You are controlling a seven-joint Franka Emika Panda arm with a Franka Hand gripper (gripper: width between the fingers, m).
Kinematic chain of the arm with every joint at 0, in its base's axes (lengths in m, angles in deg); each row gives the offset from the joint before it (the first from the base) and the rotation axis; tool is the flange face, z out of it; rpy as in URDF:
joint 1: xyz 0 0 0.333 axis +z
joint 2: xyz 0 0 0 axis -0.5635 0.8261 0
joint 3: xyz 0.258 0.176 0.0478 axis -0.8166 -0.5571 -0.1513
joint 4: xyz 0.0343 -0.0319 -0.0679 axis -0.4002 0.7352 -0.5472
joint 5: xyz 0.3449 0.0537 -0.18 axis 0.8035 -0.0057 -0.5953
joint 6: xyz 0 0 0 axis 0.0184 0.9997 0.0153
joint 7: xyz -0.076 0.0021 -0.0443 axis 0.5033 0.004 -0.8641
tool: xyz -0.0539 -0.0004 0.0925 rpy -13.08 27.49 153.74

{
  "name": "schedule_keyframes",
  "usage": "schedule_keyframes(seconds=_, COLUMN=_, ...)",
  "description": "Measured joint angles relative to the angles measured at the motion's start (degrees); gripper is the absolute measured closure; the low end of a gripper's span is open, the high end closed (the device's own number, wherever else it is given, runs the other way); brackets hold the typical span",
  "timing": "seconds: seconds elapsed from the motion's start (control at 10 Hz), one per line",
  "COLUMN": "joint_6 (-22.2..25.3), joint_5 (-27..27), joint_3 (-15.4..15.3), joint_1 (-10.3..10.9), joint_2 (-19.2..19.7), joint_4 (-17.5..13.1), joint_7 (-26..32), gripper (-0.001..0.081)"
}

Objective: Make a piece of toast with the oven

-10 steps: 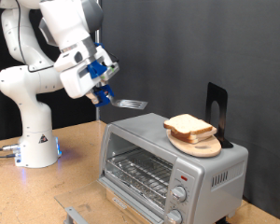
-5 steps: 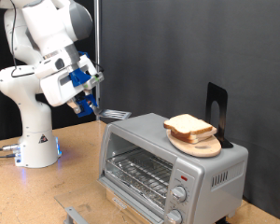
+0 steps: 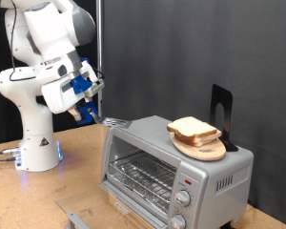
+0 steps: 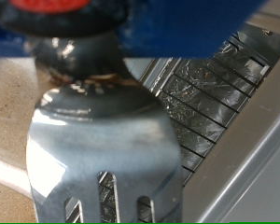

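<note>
My gripper (image 3: 88,108) is shut on the handle of a slotted metal spatula (image 3: 114,121), held level just off the upper corner of the oven (image 3: 167,162) on the exterior view's left. The blade carries nothing. In the wrist view the spatula (image 4: 103,140) fills the picture, with the oven's wire rack (image 4: 210,93) behind it. The oven is silver with a glass front and two knobs (image 3: 184,198) under a red light. A single loose slice of toast does not show in any view. The oven door is open.
A round wooden board with piled bread slices (image 3: 195,134) sits on the oven's top, next to a black stand (image 3: 222,114). The robot's white base (image 3: 33,143) stands at the exterior view's left. A grey metal piece (image 3: 74,219) lies at the bottom edge.
The arm has swung toward the exterior view's left and slightly down, drawing the spatula back from above the oven's top to just off its corner.
</note>
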State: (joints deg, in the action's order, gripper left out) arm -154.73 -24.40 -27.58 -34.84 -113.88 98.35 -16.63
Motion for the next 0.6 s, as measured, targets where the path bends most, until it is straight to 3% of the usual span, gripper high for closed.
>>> schedule_keyframes(seconds=0.6, joint_6=-4.77, joint_5=1.91, joint_3=-4.58, joint_1=1.37, joint_2=8.08, joint_4=-4.94, joint_7=-2.27, gripper=0.0317)
